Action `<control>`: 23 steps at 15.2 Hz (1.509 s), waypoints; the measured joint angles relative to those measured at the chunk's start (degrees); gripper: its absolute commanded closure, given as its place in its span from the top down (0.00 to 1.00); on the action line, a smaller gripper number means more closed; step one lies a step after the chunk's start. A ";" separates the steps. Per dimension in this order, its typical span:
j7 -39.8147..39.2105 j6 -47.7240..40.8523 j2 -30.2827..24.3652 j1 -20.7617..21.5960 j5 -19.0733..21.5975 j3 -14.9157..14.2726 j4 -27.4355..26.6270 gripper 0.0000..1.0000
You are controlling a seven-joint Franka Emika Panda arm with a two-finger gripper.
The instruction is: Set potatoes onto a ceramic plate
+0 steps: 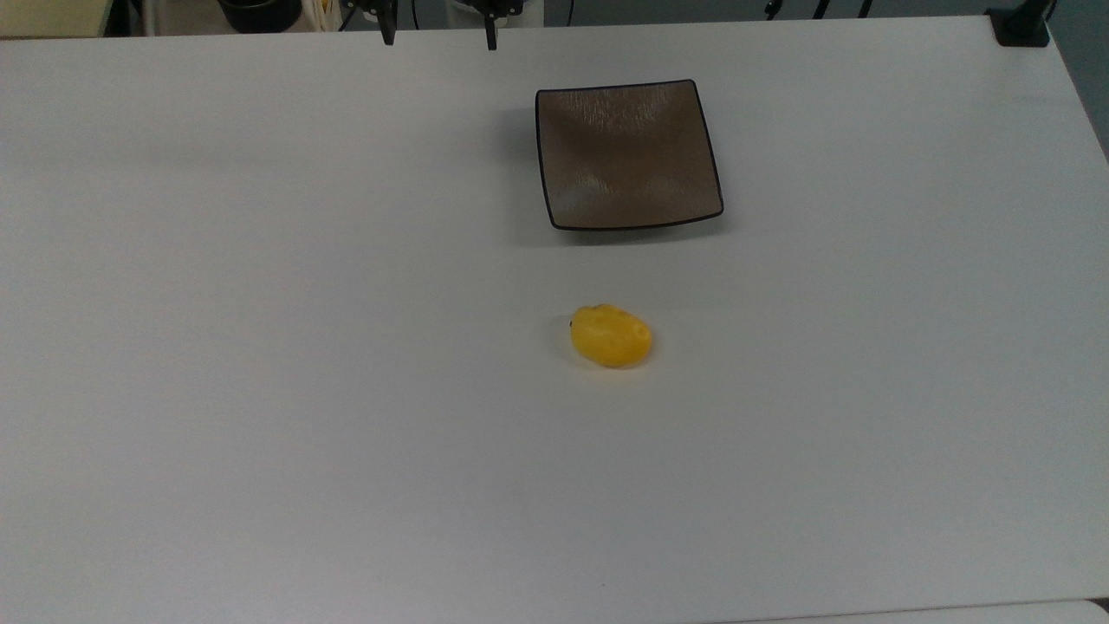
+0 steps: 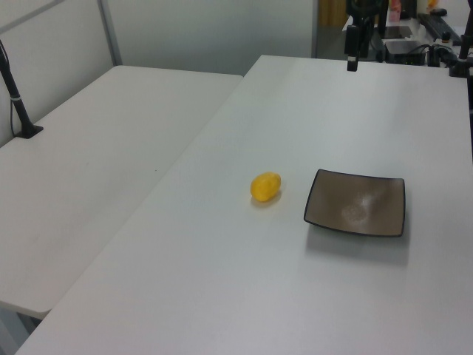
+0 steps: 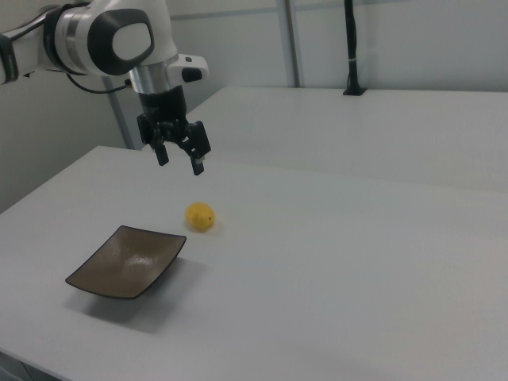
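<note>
The white arm (image 3: pixel 111 40) reaches in from the right view's left; its wrist points straight down; the black gripper (image 3: pixel 179 162) hangs in the air, fingers (image 3: pixel 162 154) spread apart, holding nothing.

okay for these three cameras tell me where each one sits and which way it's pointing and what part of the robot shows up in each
Top view: high over the table, looking steeply down at the potato and ceramic plate; two fingertips of the tool poke in at its top edge.
Left view: off one long side, looking along the table, with the potato left of the plate; the tool hangs at the far end.
Right view: from the opposite side, plate nearest; the white arm and open tool hang above the table.
All three share the potato, plate and tool.
</note>
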 measured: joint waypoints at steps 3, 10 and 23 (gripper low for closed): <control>0.00 0.00 0.00 0.03 0.00 0.00 0.17 1.00; 11.54 0.01 0.12 0.29 0.14 1.05 0.55 1.00; 42.87 16.61 6.04 3.37 0.22 2.69 0.34 1.00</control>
